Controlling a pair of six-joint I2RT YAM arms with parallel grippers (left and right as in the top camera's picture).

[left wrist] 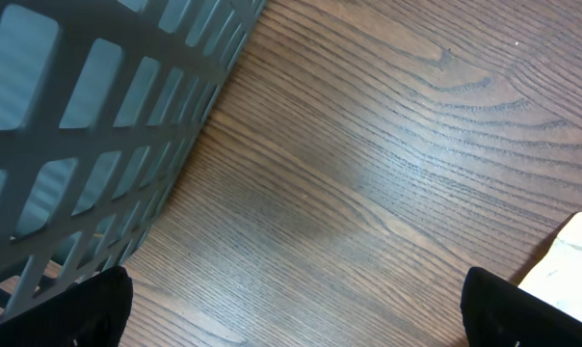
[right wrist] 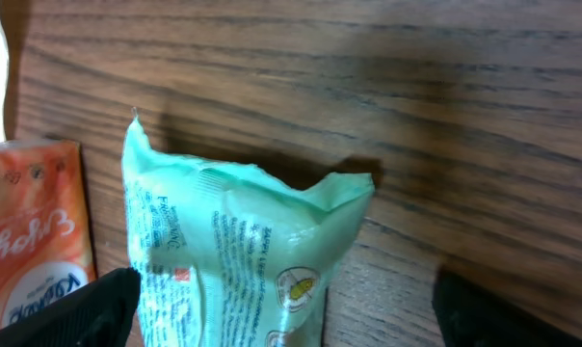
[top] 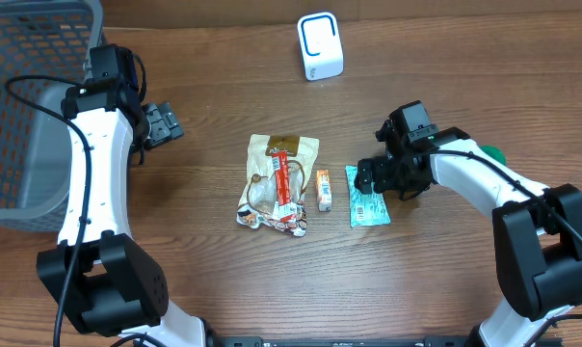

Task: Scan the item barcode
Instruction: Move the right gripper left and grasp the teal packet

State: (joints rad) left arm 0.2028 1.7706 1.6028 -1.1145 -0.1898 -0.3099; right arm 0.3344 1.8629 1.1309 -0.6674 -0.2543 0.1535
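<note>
**Right pincer poised wide over green packet; scan not yet begun**

The mint-green packet (top: 370, 204) – judged to be the item, since the right pincer (top: 376, 179) hung right over its far end – lay flat on the wooden surface (top: 445, 58), just right of a small orange pack (top: 323, 190) and near a bigger snack bag (top: 277, 183). In the right wrist view the two fingers (right wrist: 89, 308) stood wide apart. One was at the packet's left edge, the other clear of it on the right, so nothing was gripped. That straddling pose looked like the setup for a pinch across the packet's narrow width.

The left pincer (top: 166, 123) was also wide and empty, parked beside the grey basket (top: 21, 96), well apart from the goods – prob. kept out of the way while the right arm worked.

Orientation: the packet's long axis ran approx. near-to-far in the overhead view, tilted slightly. Its crimped far end pointed toward the back of the surface, roughly in the direction of the white device (top: 320, 46) there, presumably the scanner. The print ran along the length. A barcode showed on the upward face, near the packet's near end.

The packet was thin and crinkly and would likely flex when lifted. A grip across the width near one end would leave most of the faces free to present to the scanner.
</note>
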